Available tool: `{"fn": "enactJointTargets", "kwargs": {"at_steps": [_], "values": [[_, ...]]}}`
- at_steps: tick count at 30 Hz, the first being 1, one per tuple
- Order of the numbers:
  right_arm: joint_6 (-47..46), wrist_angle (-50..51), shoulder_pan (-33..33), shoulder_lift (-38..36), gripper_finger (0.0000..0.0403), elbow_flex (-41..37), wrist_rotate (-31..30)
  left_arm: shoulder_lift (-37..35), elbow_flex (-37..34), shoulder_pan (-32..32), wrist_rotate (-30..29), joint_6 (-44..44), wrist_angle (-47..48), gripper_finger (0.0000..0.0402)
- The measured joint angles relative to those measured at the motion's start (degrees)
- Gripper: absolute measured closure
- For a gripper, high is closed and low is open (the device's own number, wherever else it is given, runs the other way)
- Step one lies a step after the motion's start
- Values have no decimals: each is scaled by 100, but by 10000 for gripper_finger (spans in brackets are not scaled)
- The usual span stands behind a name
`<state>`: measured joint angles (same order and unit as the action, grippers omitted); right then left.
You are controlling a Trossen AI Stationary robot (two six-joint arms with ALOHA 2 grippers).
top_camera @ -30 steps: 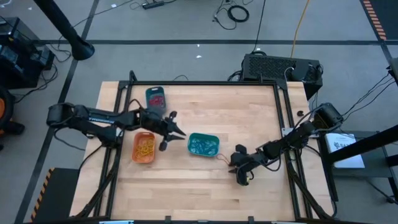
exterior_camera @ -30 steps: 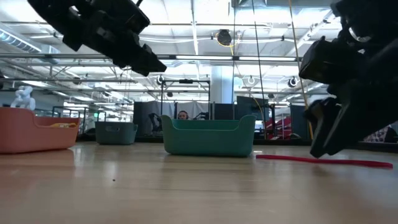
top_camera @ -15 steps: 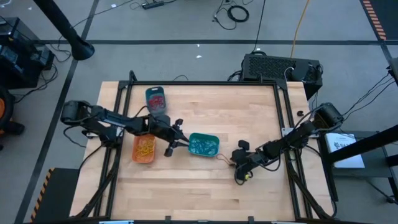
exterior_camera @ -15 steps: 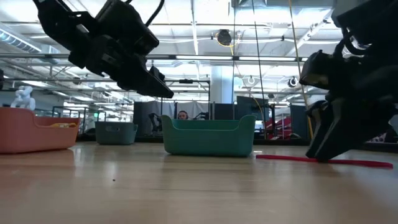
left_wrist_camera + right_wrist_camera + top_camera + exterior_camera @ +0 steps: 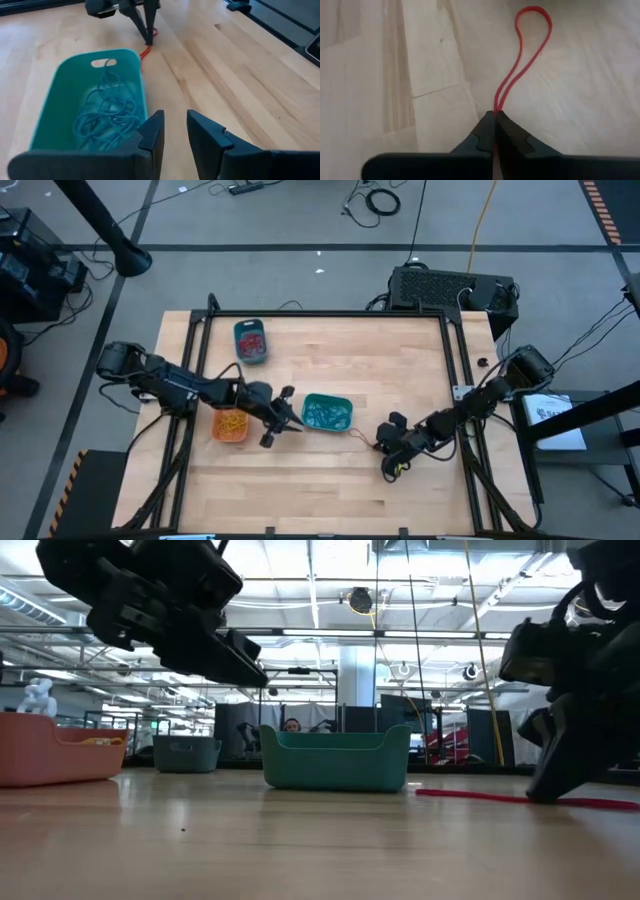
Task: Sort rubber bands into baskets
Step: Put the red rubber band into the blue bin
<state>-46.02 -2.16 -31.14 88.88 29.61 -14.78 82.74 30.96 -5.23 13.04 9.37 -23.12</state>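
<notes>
Pinched shut on the middle of a red rubber band [image 5: 530, 45], the right tool [image 5: 494, 120] sits low on the counter [image 5: 330, 480], right of centre. The left tool [image 5: 174, 131], fingers slightly parted and empty, hovers beside the teal basket [image 5: 327, 412], mid-frame.

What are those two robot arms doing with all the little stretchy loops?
They are sorting rubber bands by colour into small plastic baskets. The right gripper has pinched shut on a thin red rubber band lying on the wooden table, beside the teal-green basket of blue-green bands. The left gripper hovers over that basket's edge, holding nothing visible. The orange basket and darker blue basket sit nearby.
</notes>
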Motion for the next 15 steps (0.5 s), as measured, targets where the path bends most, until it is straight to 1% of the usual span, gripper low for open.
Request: {"fn": "enactJointTargets", "kwargs": {"at_steps": [3,5,10,12,15], "values": [[-41,-63,-36,3,397,-7,-11,0,0,-93,-16,0,-2,311],[112,-202,-29,7,400,-17,-40,0,0,-128,-18,0,-3,311],[824,-854,-17,-93,402,-16,134,0,0,-271,-18,-5,-244,311],[1201,-1166,-17,-200,402,34,92,30,0,-431,26,3,-505,311],[1875,-1915,-4,-235,403,90,32,213,0,-719,39,162,-1050,311]]}}
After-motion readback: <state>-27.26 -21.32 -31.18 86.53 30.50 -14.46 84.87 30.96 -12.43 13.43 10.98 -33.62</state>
